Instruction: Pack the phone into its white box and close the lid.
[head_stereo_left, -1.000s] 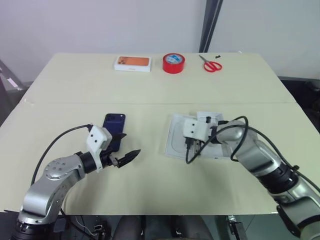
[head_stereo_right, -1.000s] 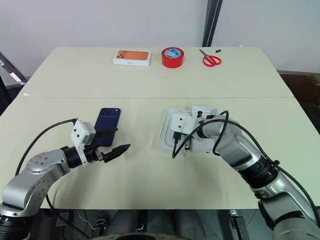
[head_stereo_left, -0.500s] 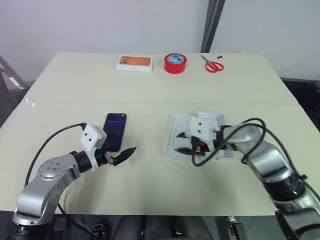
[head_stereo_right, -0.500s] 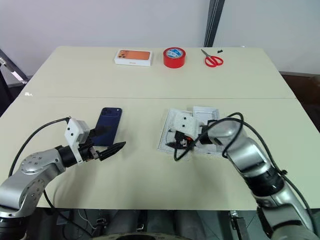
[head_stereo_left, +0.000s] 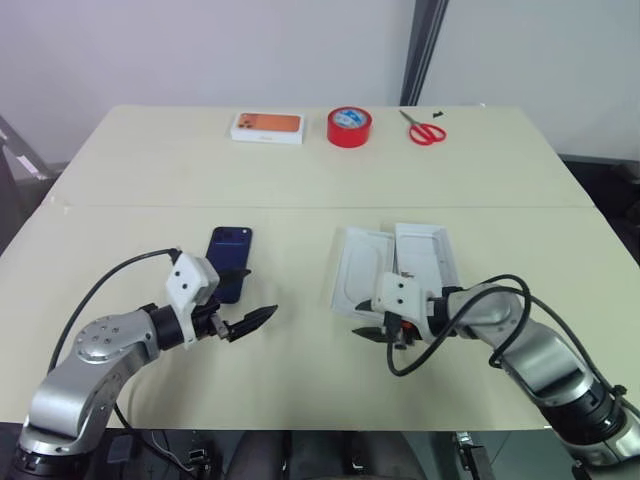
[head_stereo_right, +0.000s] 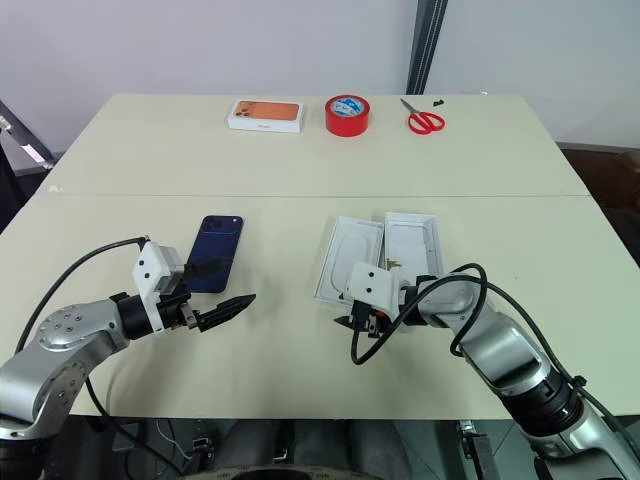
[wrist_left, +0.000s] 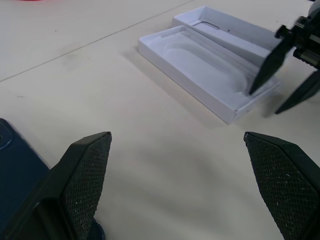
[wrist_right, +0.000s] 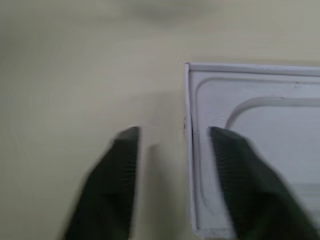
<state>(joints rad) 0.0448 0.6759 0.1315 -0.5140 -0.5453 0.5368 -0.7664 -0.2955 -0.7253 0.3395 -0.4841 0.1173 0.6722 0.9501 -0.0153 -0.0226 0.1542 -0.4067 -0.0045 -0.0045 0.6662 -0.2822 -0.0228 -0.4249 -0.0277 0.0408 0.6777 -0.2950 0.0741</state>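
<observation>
Left eye view: phone (head_stereo_left: 229, 263) lies unpacked left of the desk's middle, beside the released left gripper (head_stereo_left: 248, 322); right gripper (head_stereo_left: 372, 334), slightly parted and empty, sits at the open box (head_stereo_left: 362, 271). Next: grasp the left tray's near wall.

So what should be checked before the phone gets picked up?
1. Phone flat on the table, unheld: ok.
2. Left gripper open beside the phone: ok.
3. Right gripper open: ok.
4. Right gripper clear of the left tray: not ok, fingers straddle its near wall.
5. Left tray and right tray open and empty: ok.
6. Which tray is the base: cannot tell.
</observation>
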